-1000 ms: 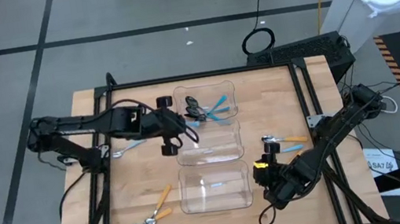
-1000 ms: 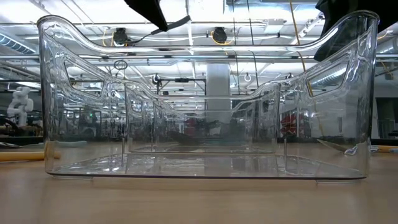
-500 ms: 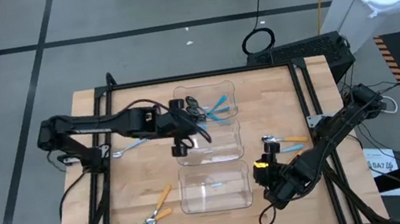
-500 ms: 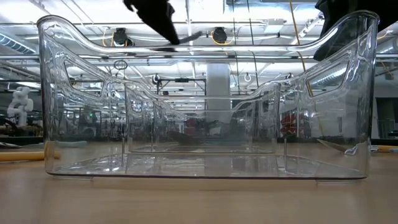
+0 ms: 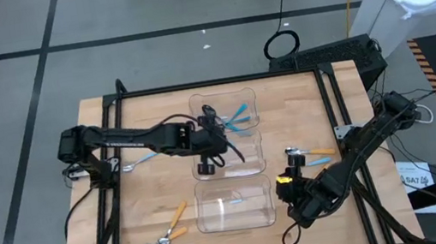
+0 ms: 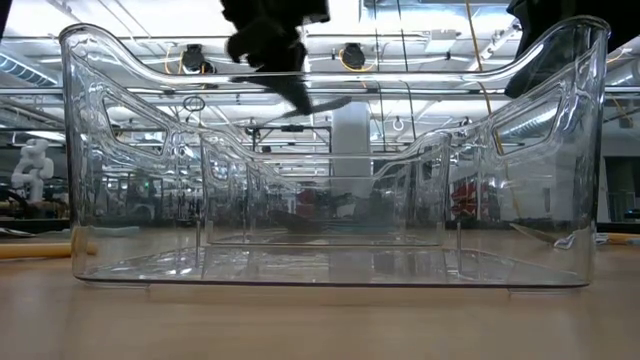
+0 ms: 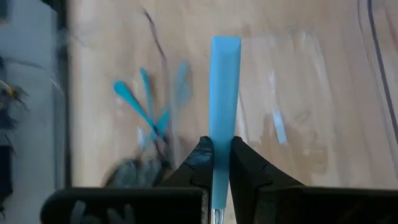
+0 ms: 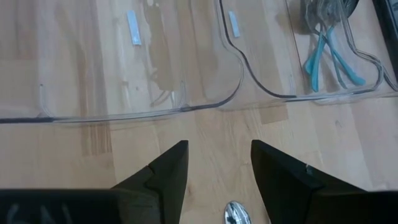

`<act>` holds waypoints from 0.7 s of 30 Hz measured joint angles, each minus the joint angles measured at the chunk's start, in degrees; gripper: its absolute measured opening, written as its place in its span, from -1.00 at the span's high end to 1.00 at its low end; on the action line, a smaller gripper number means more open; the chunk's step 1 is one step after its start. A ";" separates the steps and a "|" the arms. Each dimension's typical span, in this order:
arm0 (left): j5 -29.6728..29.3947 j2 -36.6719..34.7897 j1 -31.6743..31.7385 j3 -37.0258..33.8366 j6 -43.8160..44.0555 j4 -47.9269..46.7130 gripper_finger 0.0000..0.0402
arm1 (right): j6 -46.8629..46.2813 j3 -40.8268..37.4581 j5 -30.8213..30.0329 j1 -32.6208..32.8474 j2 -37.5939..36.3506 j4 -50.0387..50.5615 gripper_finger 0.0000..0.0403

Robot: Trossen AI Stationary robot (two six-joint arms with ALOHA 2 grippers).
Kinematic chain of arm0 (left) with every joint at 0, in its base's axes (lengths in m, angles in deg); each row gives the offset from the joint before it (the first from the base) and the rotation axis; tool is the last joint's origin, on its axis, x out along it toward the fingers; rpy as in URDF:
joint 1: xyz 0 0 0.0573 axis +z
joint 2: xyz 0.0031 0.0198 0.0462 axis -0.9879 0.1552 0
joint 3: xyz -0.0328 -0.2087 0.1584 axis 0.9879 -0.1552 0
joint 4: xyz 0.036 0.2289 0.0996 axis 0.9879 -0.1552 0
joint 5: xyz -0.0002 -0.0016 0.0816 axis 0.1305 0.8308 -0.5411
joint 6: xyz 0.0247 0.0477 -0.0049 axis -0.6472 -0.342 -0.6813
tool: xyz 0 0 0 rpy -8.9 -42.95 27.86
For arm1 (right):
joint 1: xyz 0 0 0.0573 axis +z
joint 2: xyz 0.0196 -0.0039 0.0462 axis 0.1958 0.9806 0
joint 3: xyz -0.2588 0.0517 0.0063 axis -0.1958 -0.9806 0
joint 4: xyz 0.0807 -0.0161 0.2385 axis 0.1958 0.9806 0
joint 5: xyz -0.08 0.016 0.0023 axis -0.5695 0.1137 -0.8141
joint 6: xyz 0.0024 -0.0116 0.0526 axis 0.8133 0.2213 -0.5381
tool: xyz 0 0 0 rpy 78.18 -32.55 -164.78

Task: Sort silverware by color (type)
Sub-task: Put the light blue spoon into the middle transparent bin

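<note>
Left hand (image 7: 216, 163) moved over bins, clenched on blue spoon (image 7: 224, 93) handle.

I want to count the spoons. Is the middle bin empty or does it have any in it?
Empty. The middle bin shows only bare wood through its floor. The left gripper holds a blue spoon above it, not yet dropped.

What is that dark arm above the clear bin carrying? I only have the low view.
Observer: The left pincer is shut on a spoon with a light-blue plastic handle.
Operator: Which bin is it over?
Observer: From above, it hangs over the middle clear plastic bin.
Operator: And the other arm?
Observer: The right pincer is open, raised beside the nearest clear plastic bin.
</note>
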 joint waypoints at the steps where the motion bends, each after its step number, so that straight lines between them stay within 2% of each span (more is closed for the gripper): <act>1: 0.03 0.64 0.00 -0.06 -0.02 0.34 0.89 | -0.05 0.00 0.00 0.00 0.00 0.06 0.15; 7: 2.04 2.46 0.07 0.18 -0.28 4.16 0.89 | -0.15 0.00 0.09 0.00 0.02 0.13 0.15; 21: 5.08 3.29 0.05 0.03 0.88 5.78 0.89 | -0.50 0.00 0.20 0.00 0.02 0.23 0.15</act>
